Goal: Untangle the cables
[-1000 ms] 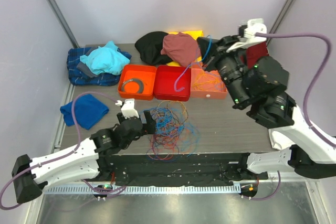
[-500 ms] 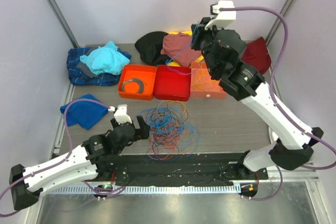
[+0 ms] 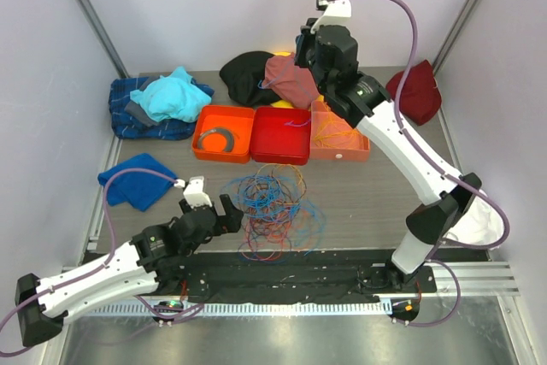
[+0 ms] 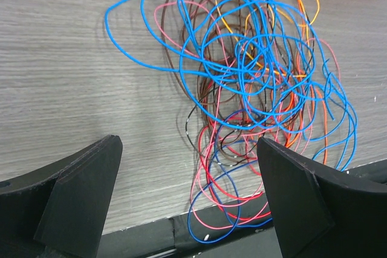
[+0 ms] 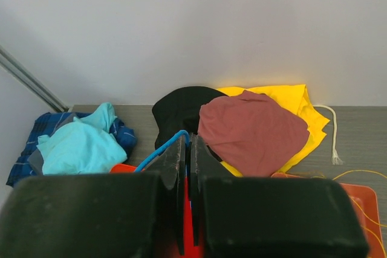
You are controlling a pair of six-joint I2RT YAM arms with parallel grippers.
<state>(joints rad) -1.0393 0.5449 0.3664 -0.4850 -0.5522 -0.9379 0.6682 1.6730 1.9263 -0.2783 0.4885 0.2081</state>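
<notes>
The cables (image 3: pixel 273 207) lie as a loose tangle of blue, red, pink, orange and brown wires on the table near its front edge. In the left wrist view the tangle (image 4: pixel 254 70) spreads ahead and to the right, with some loops hanging over the table's black edge. My left gripper (image 3: pixel 224 211) is open and empty just left of the tangle, its jaws (image 4: pixel 188 143) wide apart. My right gripper (image 3: pixel 304 50) is raised high over the back of the table. It is shut (image 5: pixel 189 140) on one blue cable (image 5: pixel 160 149), which curves away to the left.
Three bins stand in a row behind the tangle: an orange one (image 3: pixel 222 134), a red one (image 3: pixel 280 136) and an orange one holding thin yellow wires (image 3: pixel 339 138). Cloths lie around them: blue (image 3: pixel 137 179), cyan (image 3: pixel 175 96), black (image 3: pixel 246 74), maroon (image 3: pixel 293 79), dark red (image 3: pixel 414 91).
My right arm has swung down and to the left, away from the right side, still shut on the blue cable. My left gripper has drawn back a little toward the front edge.
</notes>
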